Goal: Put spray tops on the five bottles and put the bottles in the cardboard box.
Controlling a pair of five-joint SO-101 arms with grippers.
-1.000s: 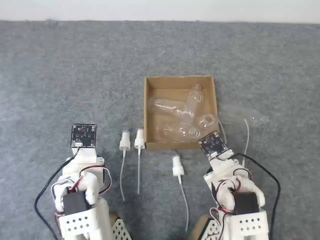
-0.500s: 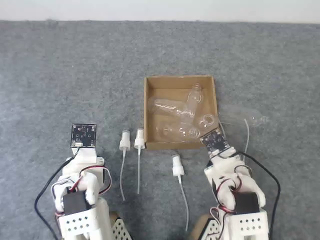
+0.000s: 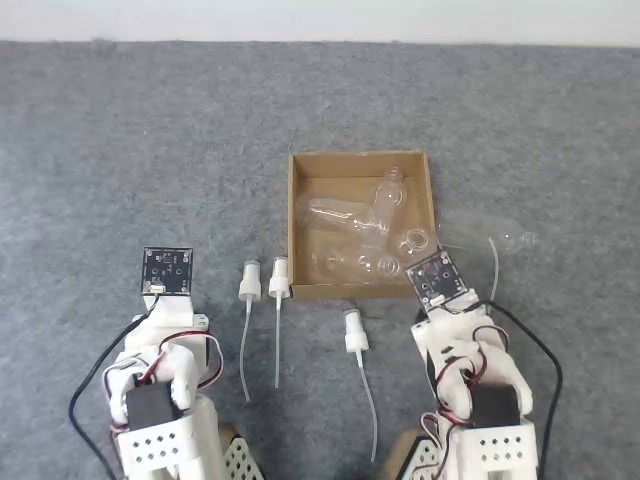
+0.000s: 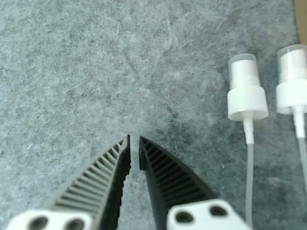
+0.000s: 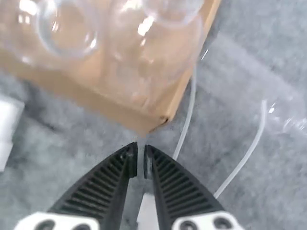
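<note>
A grey, felt-like fabric covers the desk (image 3: 120,150), with the open cardboard box (image 3: 293,220) at its centre. Clear plastic bottles (image 3: 335,212) lie crossed inside the box, necks bare. A loose bottle (image 3: 490,232) lies on the fabric just right of the box, long axis roughly across the desk and neck pointing away from the box. The right gripper (image 5: 141,148) hangs just beside the box's near right corner, narrowed to a slit and empty, so the right arm is the nearer one (the bottle lies ahead and to its right). The left gripper (image 4: 134,141), equally narrow and empty, hangs over bare fabric near two white spray tops (image 3: 249,283), whose thin tubes trail toward the arms. A third spray top (image 3: 354,331) lies between the arms.
</note>
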